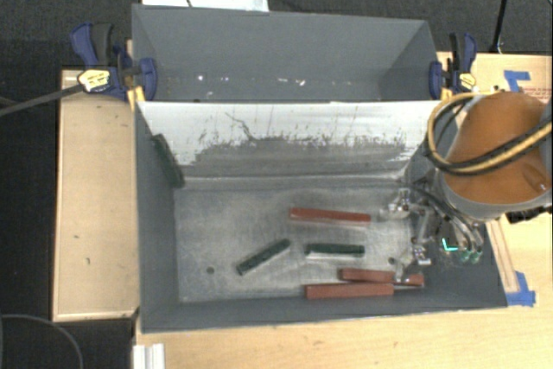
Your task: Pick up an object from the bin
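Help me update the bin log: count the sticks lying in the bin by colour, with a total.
Red-brown sticks: 3
Dark green sticks: 3, the last one leaning against the bin's left wall
Total: 6

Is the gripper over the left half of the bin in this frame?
No, the gripper is down at the right end of the bin, beside the right tip of a red-brown stick near the front wall.
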Robot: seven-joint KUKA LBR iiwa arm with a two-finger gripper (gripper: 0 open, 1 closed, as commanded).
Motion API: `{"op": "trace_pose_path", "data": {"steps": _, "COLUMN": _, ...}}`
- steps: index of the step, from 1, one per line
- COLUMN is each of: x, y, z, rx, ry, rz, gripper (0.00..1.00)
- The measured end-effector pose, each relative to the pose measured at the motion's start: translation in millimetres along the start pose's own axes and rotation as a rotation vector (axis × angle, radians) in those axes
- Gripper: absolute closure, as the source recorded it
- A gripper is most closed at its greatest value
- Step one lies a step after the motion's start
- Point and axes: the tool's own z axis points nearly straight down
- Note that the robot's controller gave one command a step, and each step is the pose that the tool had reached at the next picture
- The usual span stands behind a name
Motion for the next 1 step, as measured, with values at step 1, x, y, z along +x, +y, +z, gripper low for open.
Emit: {"op": "trace_pose_path", "data": {"steps": 1, "x": -1.9, "y": 0.1, "z": -3.3, "rx": 0.001, "ry": -0.007, "rz": -0.003, "gripper": 0.0}}
